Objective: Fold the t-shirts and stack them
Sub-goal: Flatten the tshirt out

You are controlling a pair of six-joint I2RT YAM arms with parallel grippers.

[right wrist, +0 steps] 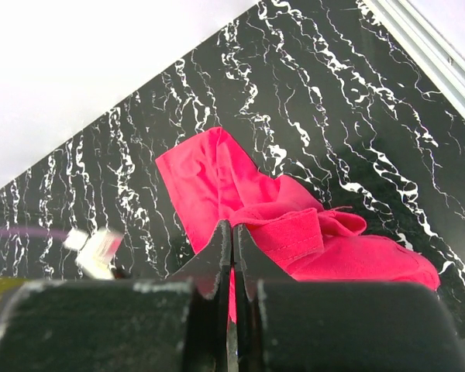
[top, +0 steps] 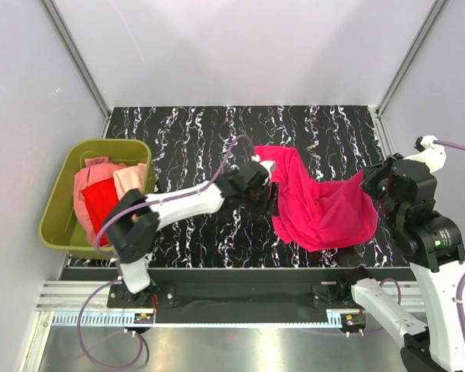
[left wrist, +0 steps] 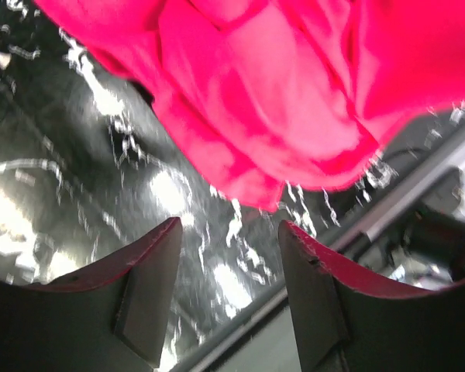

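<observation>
On the right half of the black marbled table point(top: 194, 132) lies the magenta t-shirt point(top: 318, 205), crumpled and spread only in part, with one long strip reaching toward the middle of the table. My right gripper point(top: 370, 186) is at the shirt's right edge. In the right wrist view its fingers are pressed together, and a thin line of magenta cloth shows between them, so it pinches the shirt there. That edge of the cloth looks raised high above the table, but from above I am not sure how much.

My left gripper point(top: 270, 195) is at the shirt's left edge. In the left wrist view its two fingers are spread apart and nothing is between them. The cloth hangs just beyond the fingertips, not touching them.

At the left side of the table stands the olive-green tub point(top: 58, 205). Inside it I see the red t-shirt point(top: 99, 203) lying on salmon-pink cloth point(top: 89, 177). I cannot tell whether this is one shirt or two.
</observation>
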